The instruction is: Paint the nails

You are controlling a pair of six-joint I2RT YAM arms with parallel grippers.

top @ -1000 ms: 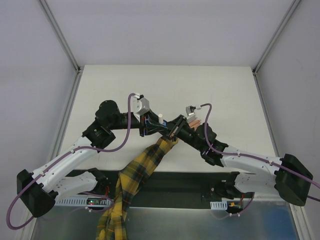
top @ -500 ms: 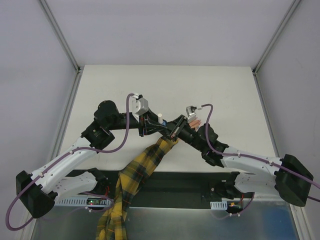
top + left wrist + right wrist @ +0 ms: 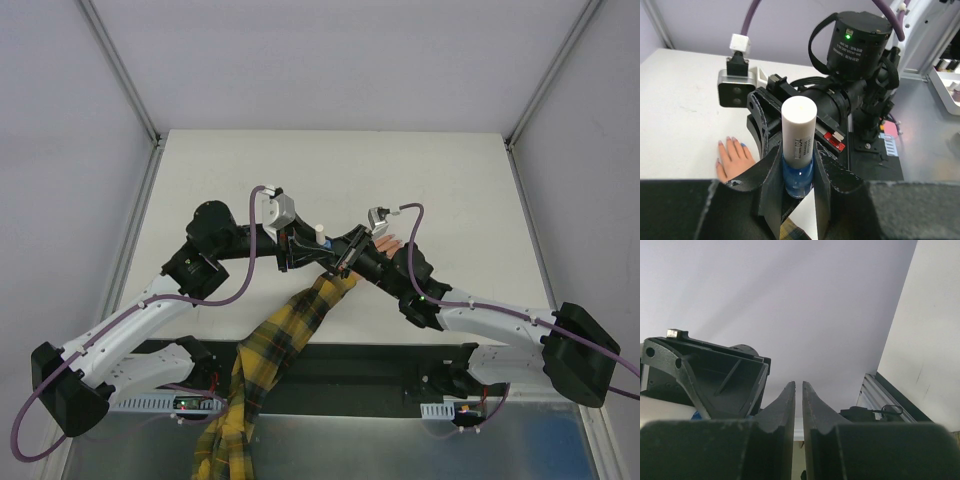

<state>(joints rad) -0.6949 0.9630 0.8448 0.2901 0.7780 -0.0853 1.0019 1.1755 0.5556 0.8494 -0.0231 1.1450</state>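
Note:
My left gripper (image 3: 303,250) (image 3: 799,162) is shut on a small blue polish bottle (image 3: 799,175) with a tall white cap (image 3: 799,125) (image 3: 319,230), held upright above the table. The peach hand (image 3: 735,159) (image 3: 386,243) lies flat on the table, its yellow plaid sleeve (image 3: 285,335) trailing towards the near edge. The nails (image 3: 732,139) look pale, and one (image 3: 743,145) is tinted blue. My right gripper (image 3: 346,262) (image 3: 798,386) is shut with a thin gap and holds nothing; it sits right beside the left gripper, over the wrist of the hand.
The right arm's wrist and camera (image 3: 855,55) fill the space just behind the bottle. The left gripper's body (image 3: 715,375) looms close in the right wrist view. A metal rail (image 3: 130,240) borders the white table on the left.
Both grippers have barely moved; the bottle stays held in the left gripper. The hand has not moved.

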